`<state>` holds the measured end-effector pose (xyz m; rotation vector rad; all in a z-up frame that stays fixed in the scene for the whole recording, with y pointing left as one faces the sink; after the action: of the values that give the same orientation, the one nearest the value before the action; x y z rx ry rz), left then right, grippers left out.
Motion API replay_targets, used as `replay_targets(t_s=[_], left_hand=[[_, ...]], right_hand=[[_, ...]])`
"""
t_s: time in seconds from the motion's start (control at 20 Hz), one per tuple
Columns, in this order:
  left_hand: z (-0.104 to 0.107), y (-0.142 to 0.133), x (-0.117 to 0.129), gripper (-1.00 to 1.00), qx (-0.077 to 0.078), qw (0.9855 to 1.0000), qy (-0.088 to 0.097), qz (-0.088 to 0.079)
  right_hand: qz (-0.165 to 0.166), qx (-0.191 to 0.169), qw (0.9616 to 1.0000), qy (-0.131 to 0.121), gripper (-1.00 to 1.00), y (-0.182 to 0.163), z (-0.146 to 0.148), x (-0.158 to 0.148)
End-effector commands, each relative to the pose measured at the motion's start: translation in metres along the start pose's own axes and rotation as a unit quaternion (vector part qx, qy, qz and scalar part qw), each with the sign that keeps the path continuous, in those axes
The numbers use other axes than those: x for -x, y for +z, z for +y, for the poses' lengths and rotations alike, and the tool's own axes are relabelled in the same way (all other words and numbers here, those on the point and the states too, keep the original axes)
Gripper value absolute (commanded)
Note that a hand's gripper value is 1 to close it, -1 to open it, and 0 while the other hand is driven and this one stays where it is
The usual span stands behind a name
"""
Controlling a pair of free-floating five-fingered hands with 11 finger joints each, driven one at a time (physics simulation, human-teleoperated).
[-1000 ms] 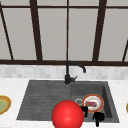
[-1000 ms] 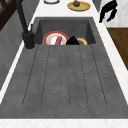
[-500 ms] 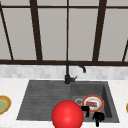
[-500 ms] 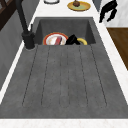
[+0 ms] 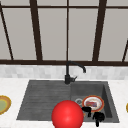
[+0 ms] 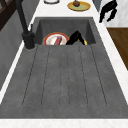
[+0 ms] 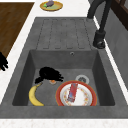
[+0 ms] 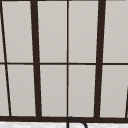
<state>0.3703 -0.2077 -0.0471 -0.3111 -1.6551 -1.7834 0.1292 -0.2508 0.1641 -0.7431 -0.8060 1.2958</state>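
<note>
My left hand (image 5: 86, 110) is down in the sink basin (image 7: 100, 72), just left of a red-rimmed plate (image 7: 86, 96) that carries a small red packet (image 7: 73, 91). Its fingers (image 7: 57, 74) are spread low over a small orange thing (image 7: 52, 81), and a banana (image 7: 34, 95) lies on the basin floor right beside it. In the left side view this left hand (image 6: 75, 37) stands like a tent in front of the banana (image 6: 84, 41). My right hand (image 5: 98, 118) hovers at the sink's front edge, fingers hanging loose and holding nothing; the same right hand (image 6: 108, 10) shows above the counter.
A big red ball (image 5: 67, 115) covers the sink's front edge in the front view. The black faucet (image 5: 68, 75) stands behind the grooved drainboard (image 6: 65, 75). A yellow plate (image 7: 51, 5) with food sits on the left counter, another yellow plate (image 6: 78, 5) on the right counter.
</note>
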Motion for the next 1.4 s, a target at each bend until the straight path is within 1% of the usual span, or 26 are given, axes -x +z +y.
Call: replay_targets(t_s=[0.0,0.05,0.1,0.15,0.2,0.3,0.35,0.4,0.45,0.5,0.55,0.6,0.7,0.75,0.8,0.9,0.95,1.05,1.1,1.15,1.25,1.35], left_hand=[[-0.007,0.019,0.001,-1.0,-0.032,0.9995,0.008,-0.001],[-0.006,0.014,0.006,-1.0,-0.025,0.9997,0.004,-0.008],[-0.012,0.012,0.009,-1.0,-0.03,0.9995,0.001,-0.012],[-0.017,0.007,0.017,-1.0,-0.037,0.9993,-0.005,-0.01],[-0.02,0.007,0.024,-1.0,-0.043,0.999,-0.002,-0.011],[-0.024,0.01,0.038,-1.0,-0.044,0.9989,0.005,-0.013],[-0.028,0.012,0.044,1.0,-0.044,0.9989,0.013,-0.014],[-0.028,0.012,0.046,1.0,-0.034,0.9992,0.008,-0.018],[-0.026,0.008,0.043,1.0,-0.03,0.9988,0.036,-0.018],[-0.022,0.008,0.038,1.0,-0.028,0.9991,0.031,-0.011],[-0.018,0.008,0.034,1.0,-0.022,0.9996,0.019,-0.002],[-0.018,0.006,0.033,1.0,-0.02,0.9997,0.012,0.004],[-0.016,0.005,0.035,1.0,-0.025,0.9995,-0.018,0.009],[-0.014,0.006,0.033,1.0,-0.021,0.9995,-0.021,0.006],[-0.012,0.006,0.032,1.0,-0.019,0.9994,-0.03,0.001],[-0.006,0.011,0.03,1.0,-0.02,0.9988,-0.046,0.0],[-0.001,0.012,0.026,1.0,-0.022,0.9985,-0.05,0.001],[0.019,0.016,0.015,1.0,-0.017,0.9991,-0.038,0.0],[0.025,0.021,0.008,1.0,-0.017,0.9993,-0.034,0.0],[0.031,0.02,0.004,1.0,-0.016,0.9994,-0.031,0.002],[0.044,0.021,-0.004,1.0,-0.017,0.9993,-0.032,-0.001],[0.059,0.022,-0.009,1.0,-0.016,0.9994,-0.029,0.0]], right_hand=[[0.0,0.0,1.0,0.0,0.0,0.0,0.0,0.0],[0.0,0.0,1.0,0.0,0.0,0.0,0.0,0.0],[0.0,0.0,1.0,0.0,0.0,0.0,0.0,0.0],[0.0,0.0,1.0,0.0,0.0,0.0,0.0,0.0],[0.0,0.0,1.0,0.0,0.0,0.0,0.0,0.0],[0.0,0.0,1.0,0.0,0.0,0.0,0.0,0.0],[0.0,0.0,1.0,0.0,0.0,0.0,0.0,0.0],[0.0,0.0,1.0,0.0,0.0,0.0,0.0,0.0],[0.0,0.0,1.0,0.0,0.0,0.0,0.0,0.0],[0.0,0.0,1.0,0.0,0.0,0.0,0.0,0.0],[0.0,0.0,1.0,0.0,0.0,0.0,0.0,0.0],[0.0,0.0,1.0,0.0,0.0,0.0,0.0,0.0],[0.0,0.0,1.0,0.0,0.0,0.0,0.0,0.0],[0.0,0.0,1.0,0.0,0.0,0.0,0.0,0.0],[0.0,0.0,1.0,0.0,0.0,0.0,0.0,0.0],[0.0,0.0,1.0,0.0,0.0,0.0,0.0,0.0],[0.0,0.0,1.0,0.0,0.0,0.0,0.0,0.0],[0.0,0.0,1.0,0.0,0.0,0.0,0.0,0.0],[0.0,0.0,1.0,0.0,0.0,0.0,0.0,0.0],[0.0,0.0,1.0,0.0,0.0,0.0,0.0,0.0],[0.0,0.0,1.0,0.0,0.0,0.0,0.0,0.0],[0.0,0.0,1.0,0.0,0.0,0.0,0.0,0.0]])
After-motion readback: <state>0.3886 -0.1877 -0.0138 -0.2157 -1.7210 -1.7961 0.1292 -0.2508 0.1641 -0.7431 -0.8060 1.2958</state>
